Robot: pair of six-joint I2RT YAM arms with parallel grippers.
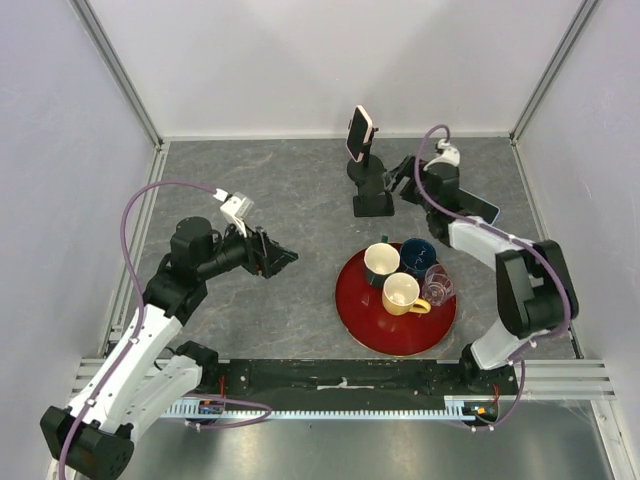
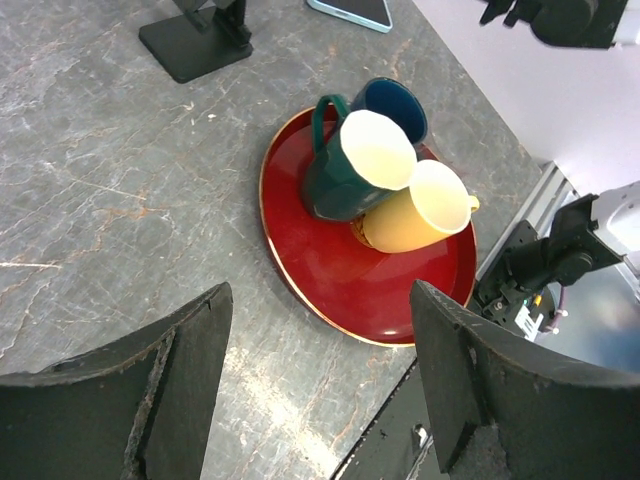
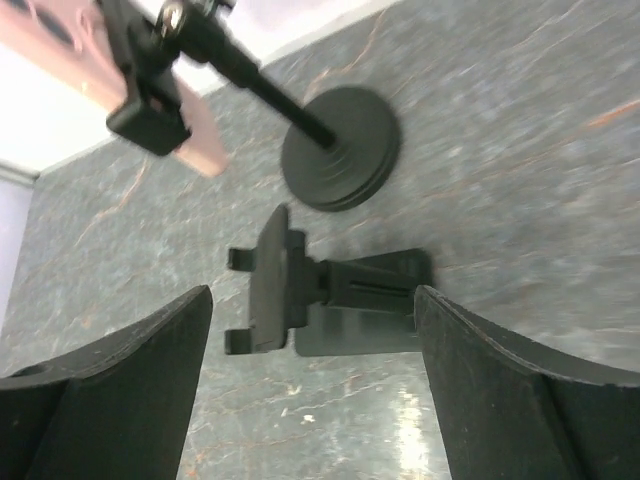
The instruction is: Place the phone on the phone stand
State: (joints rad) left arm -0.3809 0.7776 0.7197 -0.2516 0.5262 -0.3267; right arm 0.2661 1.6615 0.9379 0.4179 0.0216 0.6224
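A pink phone (image 1: 359, 132) is clamped upright in a round-based holder (image 1: 366, 170); both show in the right wrist view, the phone (image 3: 60, 40) and the holder's base (image 3: 340, 150). In front of it stands a black phone stand (image 1: 375, 205) with a flat base and an empty cradle (image 3: 270, 285). A second, light-blue-edged phone (image 1: 480, 208) lies flat on the table at the right, also visible in the left wrist view (image 2: 352, 10). My right gripper (image 1: 403, 183) is open and empty just right of the stand (image 3: 312, 300). My left gripper (image 1: 282, 259) is open and empty at centre left (image 2: 320, 305).
A red plate (image 1: 360, 320) in front of the stand holds a green mug (image 1: 381, 262), a dark blue mug (image 1: 417, 254), a yellow mug (image 1: 403, 294) and a small glass (image 1: 437, 283). Side walls enclose the grey table.
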